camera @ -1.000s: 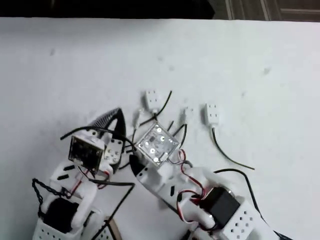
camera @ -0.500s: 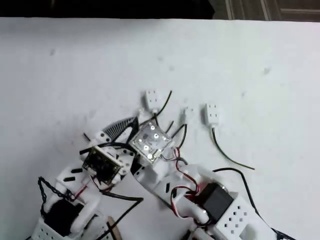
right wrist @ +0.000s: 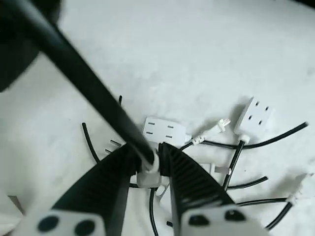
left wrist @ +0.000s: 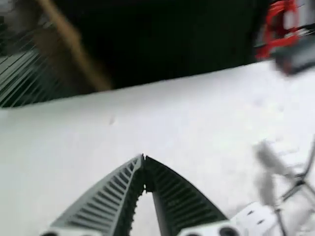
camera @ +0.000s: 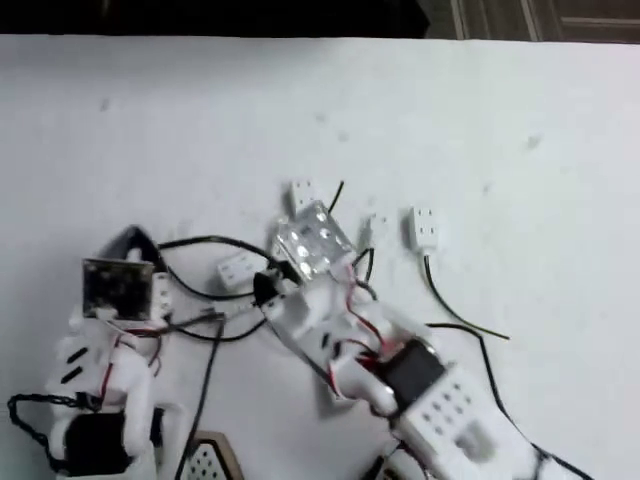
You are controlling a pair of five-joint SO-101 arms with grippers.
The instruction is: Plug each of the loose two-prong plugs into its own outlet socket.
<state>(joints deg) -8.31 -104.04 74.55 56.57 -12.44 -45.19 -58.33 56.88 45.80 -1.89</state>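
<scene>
Right gripper (right wrist: pixel 147 153) clamped on plug (right wrist: pixel 147 174)
Plug just beside outlet socket (right wrist: pixel 165 130); left gripper (left wrist: pixel 144 162) closed, empty

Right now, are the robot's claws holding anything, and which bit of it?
The right gripper pinches a white plug by its body, just where the black cord joins it. The left gripper is shut on nothing.

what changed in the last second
The left gripper first swung in toward the middle, then pulled back to the left, jaws shut and empty. The right gripper moved farther out, jaws shut on a plug. The socket off to the right stayed put.
</scene>
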